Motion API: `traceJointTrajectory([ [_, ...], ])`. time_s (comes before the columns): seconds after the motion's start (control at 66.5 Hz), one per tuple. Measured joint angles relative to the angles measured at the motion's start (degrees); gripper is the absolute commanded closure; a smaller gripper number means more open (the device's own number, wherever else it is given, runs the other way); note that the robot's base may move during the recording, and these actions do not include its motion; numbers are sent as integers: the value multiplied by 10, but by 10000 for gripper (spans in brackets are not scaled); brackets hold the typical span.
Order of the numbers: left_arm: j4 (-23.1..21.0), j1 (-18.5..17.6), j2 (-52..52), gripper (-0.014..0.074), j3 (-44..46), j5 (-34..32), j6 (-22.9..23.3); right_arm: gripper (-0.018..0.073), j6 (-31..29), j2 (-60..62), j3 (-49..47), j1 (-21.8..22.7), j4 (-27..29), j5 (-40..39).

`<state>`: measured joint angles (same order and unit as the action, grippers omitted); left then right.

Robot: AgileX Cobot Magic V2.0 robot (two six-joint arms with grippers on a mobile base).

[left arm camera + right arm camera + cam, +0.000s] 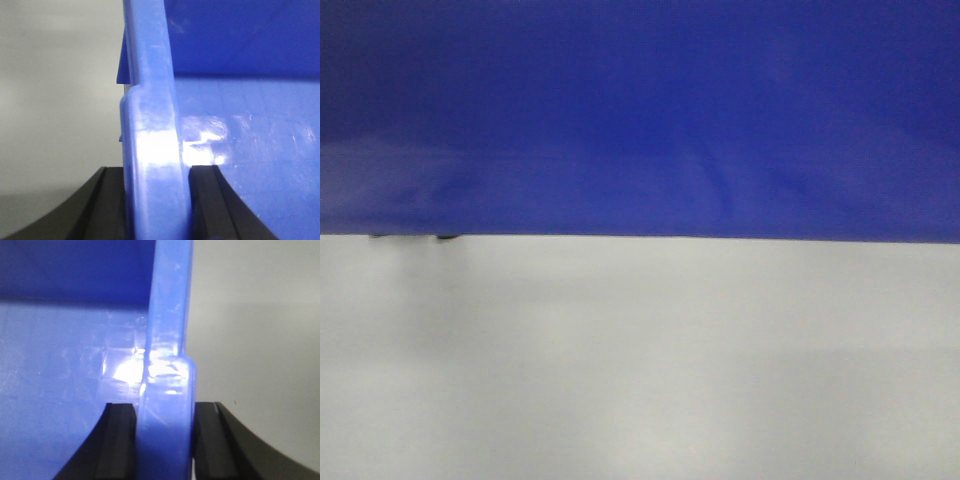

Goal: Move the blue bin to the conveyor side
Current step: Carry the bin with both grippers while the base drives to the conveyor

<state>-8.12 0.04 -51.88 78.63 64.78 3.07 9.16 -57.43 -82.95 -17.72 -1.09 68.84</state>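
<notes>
1. Too little shows to name the place surely; it looks like an industrial or lab work area.
2. A glossy moulded-plastic blue bin [640,110] fills the views.
3. Beside it is a plain pale grey surface [640,370].

blue bin [150,125]: glossy smooth plastic | left tool pads [207,200]: matt black | surface [640,380]: matt pale grey

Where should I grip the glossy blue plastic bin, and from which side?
Grip the glossy blue plastic bin by its thick rim wall, from above, one finger inside and one outside. The left pincer and right pincer straddle opposite walls that way; the upright wall fits between their fingers.
</notes>
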Motion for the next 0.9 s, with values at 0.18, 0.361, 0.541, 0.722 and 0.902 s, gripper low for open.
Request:
traceJointTrajectory([
  [0.18, 1, 0, 0, 615, 0, -1, 0, 640, 0, 0, 0, 0, 0, 0],
  [0.361, 1, 0, 0, 615, 0, -4, 0, 640, 0, 0, 0, 0, 0, -1],
  [0.541, 2, 0, 0, 615, 0, -4, 0, 640, 0, 0, 0, 0, 0, -2],
  [0.722, 2, 0, 0, 615, 0, -5, -1, 640, 0, 0, 0, 0, 0, -3],
  [0.902, 3, 0, 0, 615, 0, -6, -1, 640, 0, 0, 0, 0, 1, -3],
])
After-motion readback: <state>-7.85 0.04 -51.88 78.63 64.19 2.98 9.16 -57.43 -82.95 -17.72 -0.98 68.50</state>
